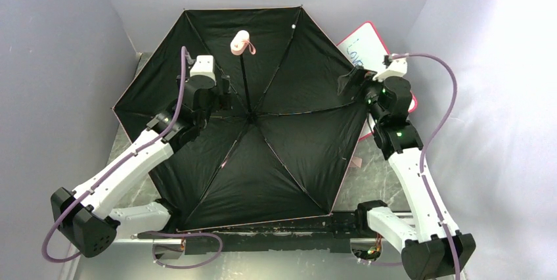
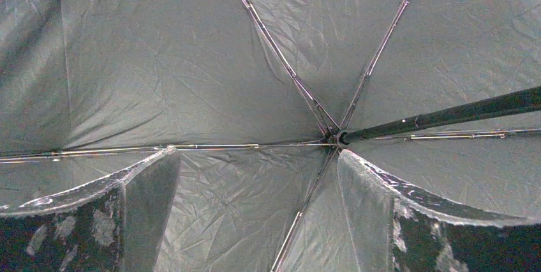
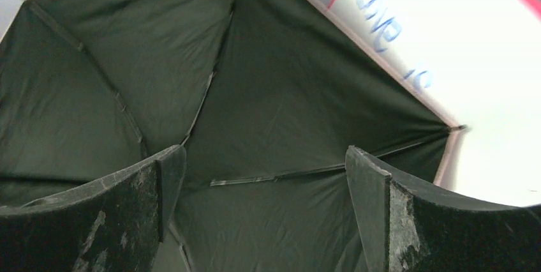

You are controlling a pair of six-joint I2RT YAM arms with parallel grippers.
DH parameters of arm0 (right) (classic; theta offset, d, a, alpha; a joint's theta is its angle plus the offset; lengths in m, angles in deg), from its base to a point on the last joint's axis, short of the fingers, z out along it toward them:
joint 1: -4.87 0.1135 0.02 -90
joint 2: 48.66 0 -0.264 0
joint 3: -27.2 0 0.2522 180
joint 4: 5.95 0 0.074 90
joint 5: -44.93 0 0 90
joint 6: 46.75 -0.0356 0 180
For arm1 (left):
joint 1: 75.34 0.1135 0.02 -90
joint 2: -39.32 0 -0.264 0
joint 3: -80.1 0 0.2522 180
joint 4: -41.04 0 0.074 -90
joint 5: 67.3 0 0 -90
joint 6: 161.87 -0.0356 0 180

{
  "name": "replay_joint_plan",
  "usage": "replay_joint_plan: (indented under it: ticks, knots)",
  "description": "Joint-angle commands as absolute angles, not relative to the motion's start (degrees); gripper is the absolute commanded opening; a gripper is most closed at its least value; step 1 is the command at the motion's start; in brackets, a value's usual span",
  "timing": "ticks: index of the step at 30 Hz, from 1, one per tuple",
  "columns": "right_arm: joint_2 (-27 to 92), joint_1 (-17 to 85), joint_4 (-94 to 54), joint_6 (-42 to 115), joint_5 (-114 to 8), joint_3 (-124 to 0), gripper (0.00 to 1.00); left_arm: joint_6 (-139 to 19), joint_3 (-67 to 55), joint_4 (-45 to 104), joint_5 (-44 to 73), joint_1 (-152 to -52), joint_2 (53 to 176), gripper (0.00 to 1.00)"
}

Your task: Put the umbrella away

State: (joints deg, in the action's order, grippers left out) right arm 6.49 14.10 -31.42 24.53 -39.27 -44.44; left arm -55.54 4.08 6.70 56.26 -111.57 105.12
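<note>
We've got left fingers (image 2: 150, 202) and right fingers (image 3: 373, 208) both wide open and empty above the open umbrella (image 1: 263, 155) lying inverted across the tabletop (image 1: 378, 168), so we risk snagging a rib (image 2: 275, 47) or shoving it into the far-right whiteboard (image 1: 368, 43).

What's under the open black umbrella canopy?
The open black umbrella canopy lies inside-up, covering most of the grey marbled table. A pink-framed whiteboard pokes out from under its far right edge. The rest of the board and anything else beneath is hidden.
</note>
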Motion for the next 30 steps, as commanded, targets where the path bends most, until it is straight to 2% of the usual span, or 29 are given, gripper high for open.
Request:
replay_joint_plan:
  ticks: [1,5,10,15,20,25,30]
  knots:
    - [7.45,13.62,-26.95,27.97,-58.87,-40.81,1.0,-55.71,-0.1,4.45,57.25,-112.16,105.67,0.96]
    - [12.57,15.74,-22.86,26.94,-70.97,-40.36,1.0,-54.91,0.35,3.28,57.57,-112.08,104.96,0.96]
    - [19.42,31.98,-18.4,31.38,-59.15,-41.34,0.99,-54.83,1.48,2.61,58.05,-111.95,103.34,0.96]
    - [27.56,39.45,-6.19,32.94,-58.96,-41.01,1.0,-53.79,1.82,0.11,55.39,-107.1,104.95,0.97]
    - [35.18,42.93,6.48,35.46,-61.9,-41.19,1.0,-53.03,3.33,0.36,47.64,-100.86,104.45,0.97]
    - [39.52,44.64,22.46,37.51,-69.95,-37.57,0.97,-54.26,2.86,0.29,46.72,-99.78,104.56,0.97]
    - [46.14,45.03,24.06,40.01,-68.7,-41.28,0.9,-54.76,2.76,0.5,44.74,-99.6,104.63,0.97]
